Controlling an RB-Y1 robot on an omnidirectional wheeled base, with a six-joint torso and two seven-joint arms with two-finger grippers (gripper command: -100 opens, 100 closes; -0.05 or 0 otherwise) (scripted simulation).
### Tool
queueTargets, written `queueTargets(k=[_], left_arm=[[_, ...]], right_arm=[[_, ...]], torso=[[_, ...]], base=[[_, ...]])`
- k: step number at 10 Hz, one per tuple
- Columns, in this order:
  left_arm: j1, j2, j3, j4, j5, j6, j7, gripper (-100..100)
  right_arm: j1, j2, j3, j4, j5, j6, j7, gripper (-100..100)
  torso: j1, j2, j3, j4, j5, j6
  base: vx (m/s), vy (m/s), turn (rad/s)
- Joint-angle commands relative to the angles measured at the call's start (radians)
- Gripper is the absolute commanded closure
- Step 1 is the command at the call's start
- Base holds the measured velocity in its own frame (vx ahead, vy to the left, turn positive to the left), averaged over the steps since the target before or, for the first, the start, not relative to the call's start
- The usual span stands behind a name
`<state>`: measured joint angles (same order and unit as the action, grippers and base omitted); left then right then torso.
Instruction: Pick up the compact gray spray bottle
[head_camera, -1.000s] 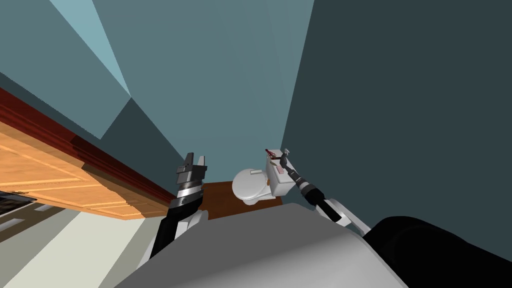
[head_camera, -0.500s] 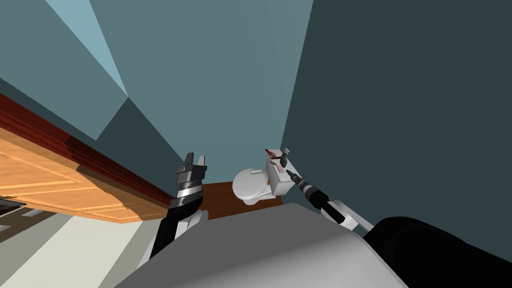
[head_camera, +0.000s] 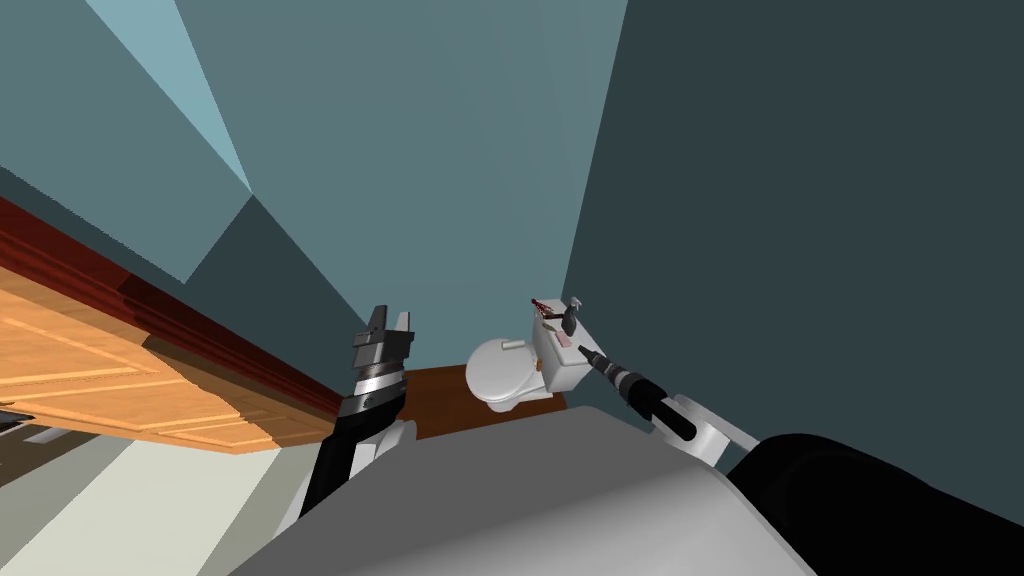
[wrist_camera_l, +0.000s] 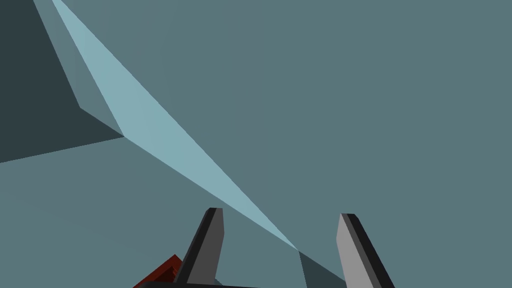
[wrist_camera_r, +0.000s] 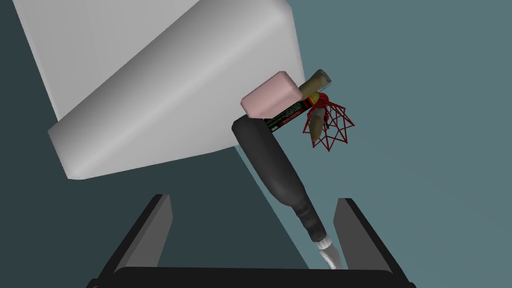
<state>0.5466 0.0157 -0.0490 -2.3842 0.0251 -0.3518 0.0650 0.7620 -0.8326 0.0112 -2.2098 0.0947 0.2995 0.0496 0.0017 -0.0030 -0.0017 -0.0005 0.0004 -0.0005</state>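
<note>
While my right end effector (wrist_camera_r: 253, 199) hangs with its two fingers (wrist_camera_r: 150, 227) spread wide and pinching nothing, the spray bottle (wrist_camera_r: 270, 160) is still beyond their tips. It is dark gray, and its narrow neck and pale nozzle point back toward the end effector. The nozzle tip only looks close to one finger in the wrist view; they are still some way apart. The other finger is also well apart from the bottle.

Farther along, the bottle's thick end meets the corner of the white toilet tank (wrist_camera_r: 165, 85), touching a pink block (wrist_camera_r: 270, 96). Just behind the block lies a dark tube (wrist_camera_r: 287, 114) with a printed label. Beyond that is a red wire frame (wrist_camera_r: 332, 125) with a tan piece in it.

From the head camera, the right arm reaches out to the tank top, where these small things are clustered against the blue-gray wall (head_camera: 800, 200). The toilet (head_camera: 498, 368) stands on a brown floor (head_camera: 440, 395).

My left end effector (wrist_camera_l: 280, 212) is raised off to the left of the toilet, fingers apart and empty. A wooden door (head_camera: 100, 370) with a dark red frame lies beyond it.
</note>
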Motion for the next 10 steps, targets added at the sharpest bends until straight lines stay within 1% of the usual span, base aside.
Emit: queueTargets(k=[1, 2, 3, 4, 7, 8, 10], left_arm=[[0.000, 0.000, 0.000, 0.000, 0.000, 0.000, 0.000, 0], [0.000, 0.000, 0.000, 0.000, 0.000, 0.000, 0.000, 0], [0.000, 0.000, 0.000, 0.000, 0.000, 0.000, 0.000, 0], [0.000, 0.000, 0.000, 0.000, 0.000, 0.000, 0.000, 0], [0.000, 0.000, 0.000, 0.000, 0.000, 0.000, 0.000, 0], [0.000, 0.000, 0.000, 0.000, 0.000, 0.000, 0.000, 0], [0.000, 0.000, 0.000, 0.000, 0.000, 0.000, 0.000, 0]], right_arm=[[0.003, -0.029, 0.002, 0.000, -0.005, 0.024, 0.014, -100], [0.004, -0.066, -0.002, -0.001, -0.024, 0.048, 0.030, -100], [0.003, -0.093, -0.007, -0.004, -0.044, 0.072, 0.049, -100], [0.003, -0.104, -0.007, -0.004, -0.044, 0.072, 0.049, -100], [-0.007, -0.201, -0.026, -0.017, -0.115, 0.132, 0.116, -100], [-0.007, -0.212, -0.026, -0.017, -0.115, 0.132, 0.116, -100], [-0.019, -0.279, -0.040, -0.029, -0.168, 0.166, 0.167, -100]], torso=[[0.000, 0.000, 0.000, 0.000, 0.000, 0.000], [0.000, 0.000, 0.000, 0.000, 0.000, 0.000], [-0.001, 0.000, 0.000, 0.000, 0.000, 0.000], [-0.001, -0.001, 0.000, 0.000, 0.000, 0.000], [-0.002, -0.002, -0.001, 0.000, 0.000, 0.000], [-0.002, -0.003, -0.001, -0.001, 0.000, 0.000], [-0.002, -0.001, -0.001, 0.000, 0.000, 0.000]], base=[[0.032, 0.018, -0.001], [0.034, 0.007, 0.000], [0.053, 0.005, 0.006], [0.041, 0.008, 0.003], [0.061, -0.001, 0.013], [0.053, -0.004, 0.010], [0.059, 0.000, 0.019]])
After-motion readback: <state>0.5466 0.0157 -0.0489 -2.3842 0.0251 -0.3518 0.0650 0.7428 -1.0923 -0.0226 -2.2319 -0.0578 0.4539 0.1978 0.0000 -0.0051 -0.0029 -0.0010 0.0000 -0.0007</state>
